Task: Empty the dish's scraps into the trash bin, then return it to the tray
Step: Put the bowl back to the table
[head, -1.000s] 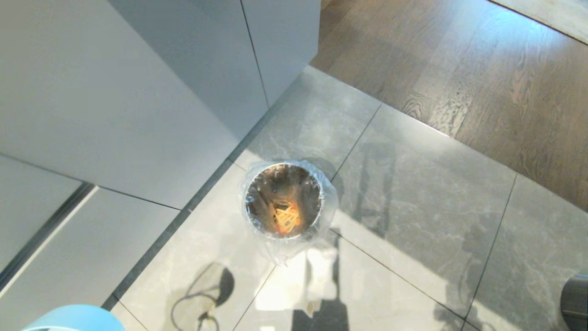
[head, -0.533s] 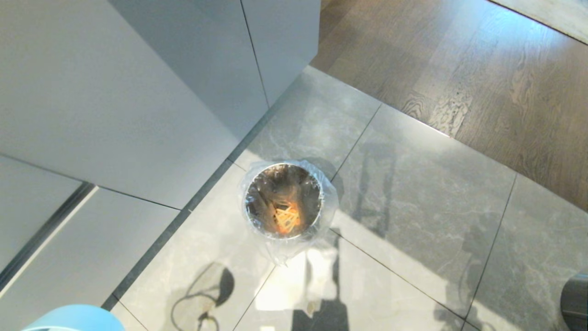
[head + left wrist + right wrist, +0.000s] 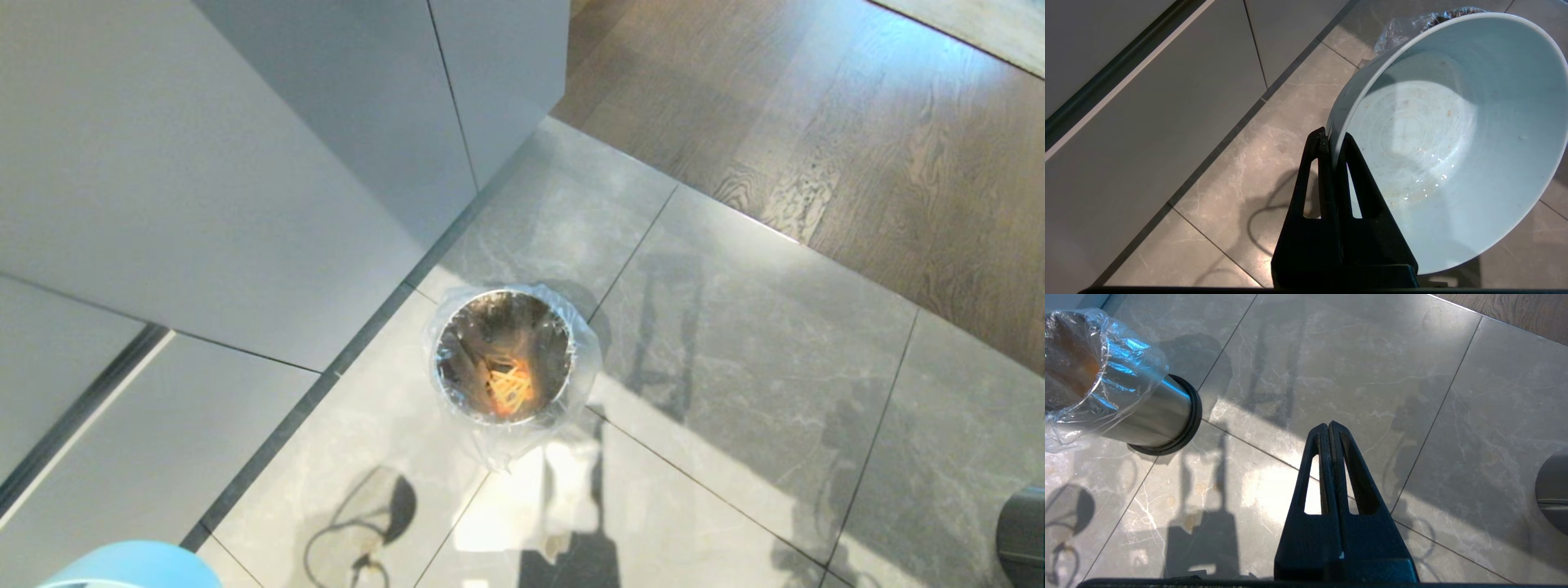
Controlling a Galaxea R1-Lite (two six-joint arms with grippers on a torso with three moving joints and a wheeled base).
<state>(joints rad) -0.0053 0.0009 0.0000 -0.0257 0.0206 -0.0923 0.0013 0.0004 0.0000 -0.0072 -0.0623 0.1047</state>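
My left gripper (image 3: 1332,141) is shut on the rim of the dish (image 3: 1453,134), a pale blue-white bowl with only greasy specks inside. A sliver of the dish (image 3: 135,565) shows at the head view's lower left corner. The trash bin (image 3: 504,357), shiny metal with a clear bag liner, stands on the tile floor ahead, with orange and yellow scraps (image 3: 510,385) at its bottom. The bin (image 3: 1126,400) also shows in the right wrist view, well off to the side of my right gripper (image 3: 1329,425), which is shut on nothing above the tiles. The tray is out of view.
Grey cabinet fronts (image 3: 245,163) stand just behind and to the left of the bin. Grey floor tiles (image 3: 735,367) give way to wooden flooring (image 3: 857,122) at the far right. A dark rounded metal object stands on the floor at the lower right edge.
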